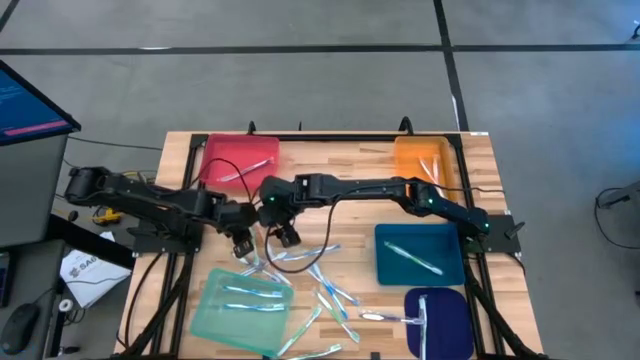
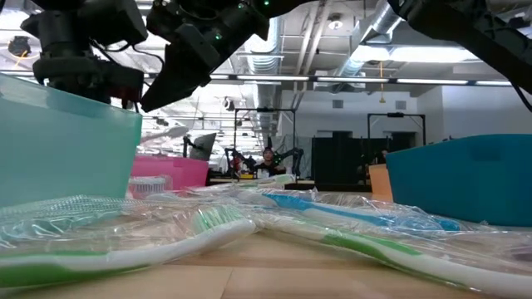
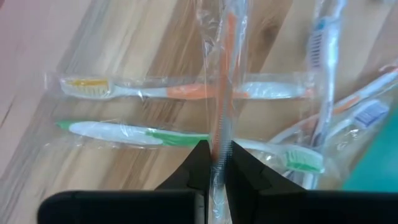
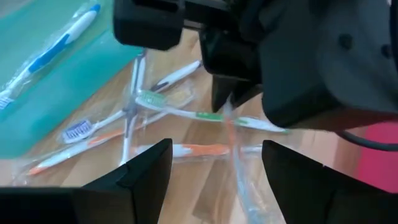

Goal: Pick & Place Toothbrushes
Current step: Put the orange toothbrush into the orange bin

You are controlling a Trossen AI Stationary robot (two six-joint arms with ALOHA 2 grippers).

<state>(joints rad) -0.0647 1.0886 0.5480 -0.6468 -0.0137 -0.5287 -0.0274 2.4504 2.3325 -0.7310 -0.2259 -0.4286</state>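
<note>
— Pinching tight, the left gripper (image 3: 216, 167) has a wrapped orange toothbrush (image 3: 225, 74) hanging above the loose toothbrushes (image 3: 186, 134) mid-table.
— And the right gripper (image 4: 214, 163)?
— Partly open, holding nothing, just beside it.
— Then lift straight; I'd keep the wrapper from snagging the others, and carry it to a tray (image 1: 238, 160).
</note>
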